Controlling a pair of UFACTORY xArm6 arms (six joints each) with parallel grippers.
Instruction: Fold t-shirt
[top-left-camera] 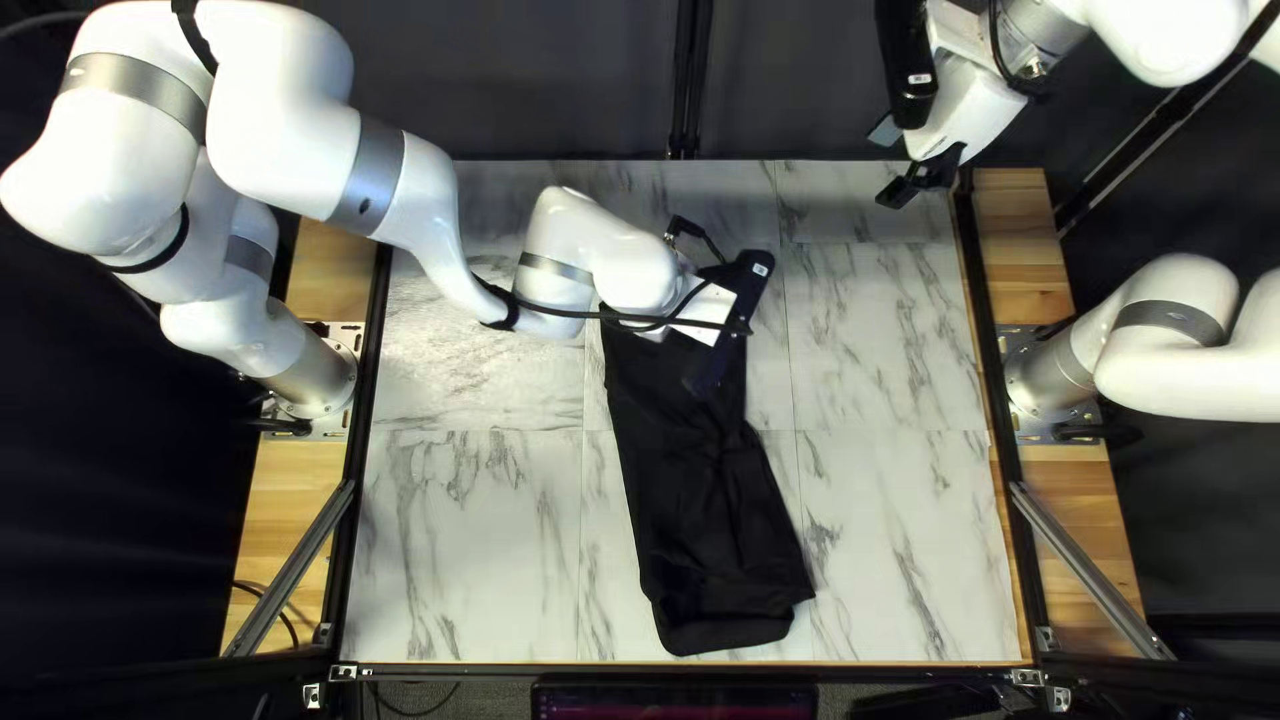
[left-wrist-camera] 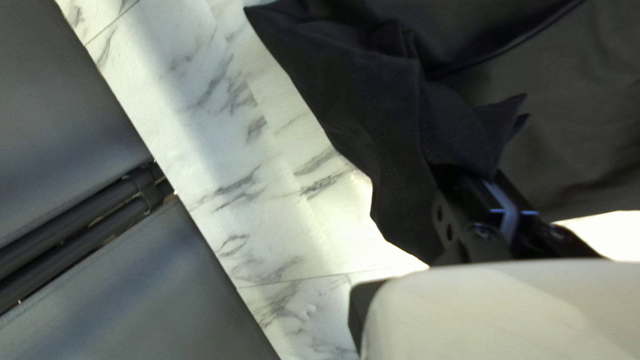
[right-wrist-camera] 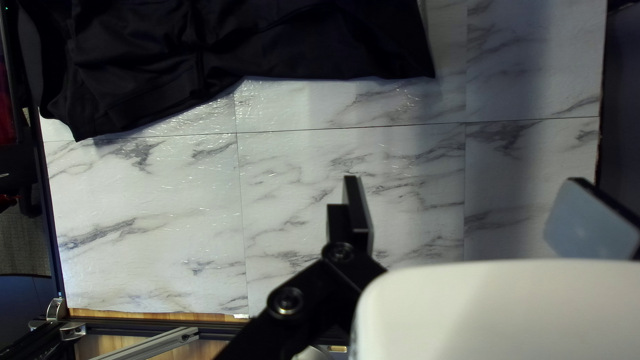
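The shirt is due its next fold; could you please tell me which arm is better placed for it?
Left, I would say: the left claw is shut on a bunched part of the shirt, while the right claw hangs open, away from it, near the table's far right corner.

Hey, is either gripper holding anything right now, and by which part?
The left gripper holds the black t-shirt by a gathered fold toward its far end; whether sleeve or hem cannot be told. The right gripper is open, holding nothing.
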